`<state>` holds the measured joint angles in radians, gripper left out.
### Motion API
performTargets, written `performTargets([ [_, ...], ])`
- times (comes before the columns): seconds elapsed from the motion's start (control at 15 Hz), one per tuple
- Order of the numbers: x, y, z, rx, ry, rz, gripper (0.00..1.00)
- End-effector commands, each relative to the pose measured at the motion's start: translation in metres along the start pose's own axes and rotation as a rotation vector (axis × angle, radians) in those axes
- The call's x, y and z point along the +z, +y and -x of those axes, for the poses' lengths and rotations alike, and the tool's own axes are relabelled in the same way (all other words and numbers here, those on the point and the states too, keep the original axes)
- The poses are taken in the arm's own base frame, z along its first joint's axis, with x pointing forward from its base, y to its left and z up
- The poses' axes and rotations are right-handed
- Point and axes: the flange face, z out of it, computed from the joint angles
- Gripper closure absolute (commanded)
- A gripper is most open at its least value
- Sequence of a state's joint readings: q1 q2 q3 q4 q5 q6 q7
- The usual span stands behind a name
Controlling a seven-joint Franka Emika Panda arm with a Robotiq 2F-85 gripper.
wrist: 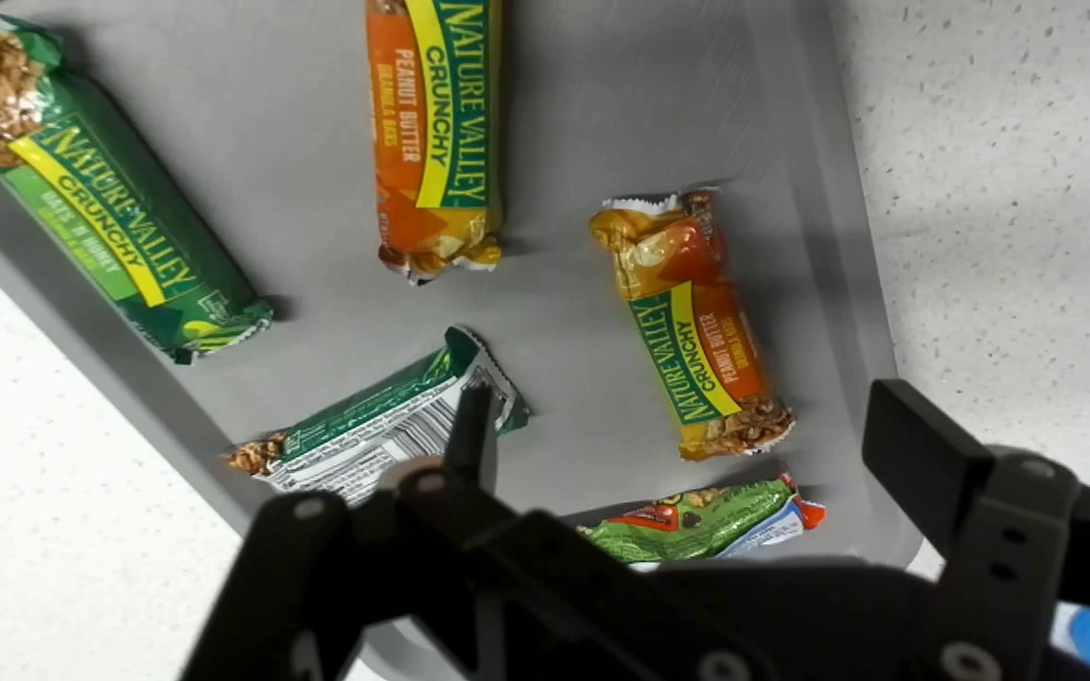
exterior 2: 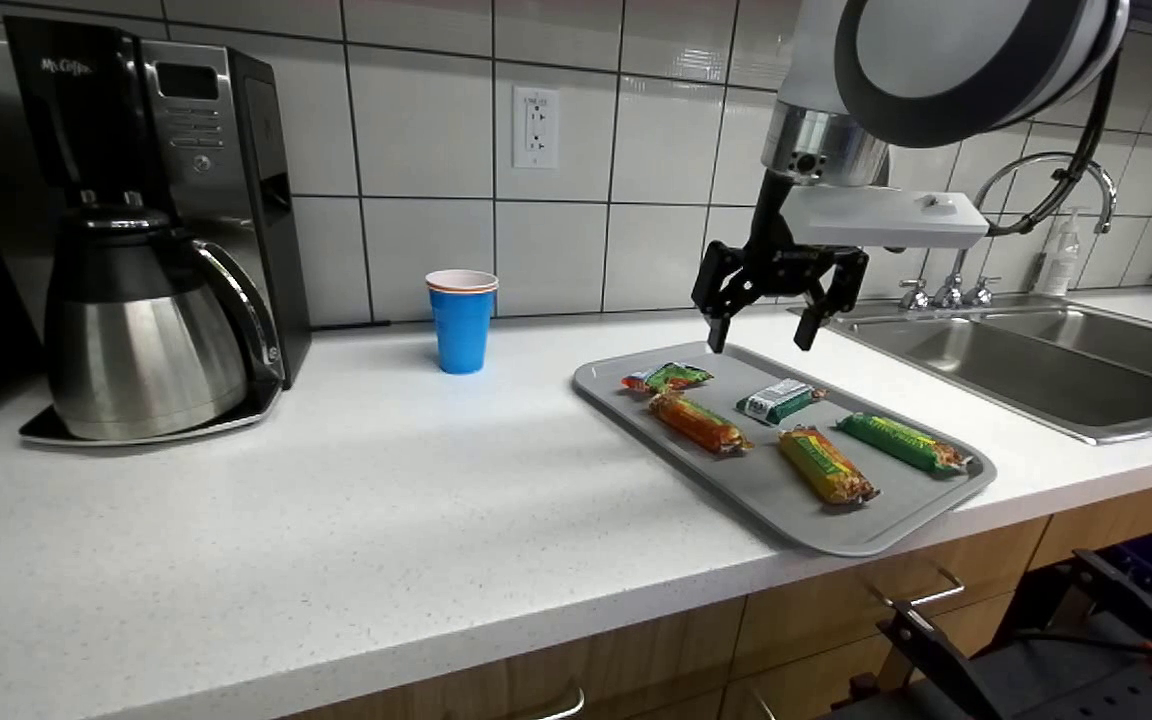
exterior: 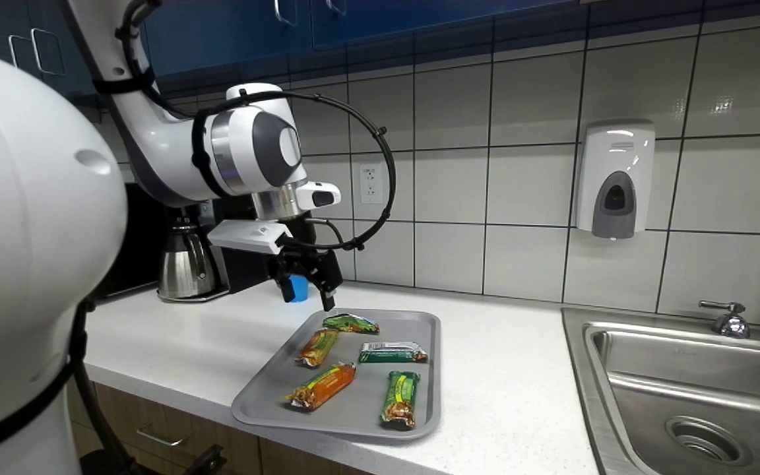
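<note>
On the counter (exterior 2: 356, 520), we judge that the tray (exterior: 353, 409) could tip if pressed at its near end, which reaches the counter's front edge. We see the gripper (exterior 2: 761, 347) spread and empty above the tray's far end; of the five snack bars (wrist: 701, 340) lying there, only the wrist view lets us read the lettering (wrist: 436, 104)
</note>
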<state>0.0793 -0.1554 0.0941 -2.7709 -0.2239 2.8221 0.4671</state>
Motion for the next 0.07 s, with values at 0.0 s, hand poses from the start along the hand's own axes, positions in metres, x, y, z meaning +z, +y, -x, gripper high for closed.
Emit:
performTargets([
  [0.0,-0.0004,0.0003,-0.0002,-0.001,-0.001,0.0,0.0],
])
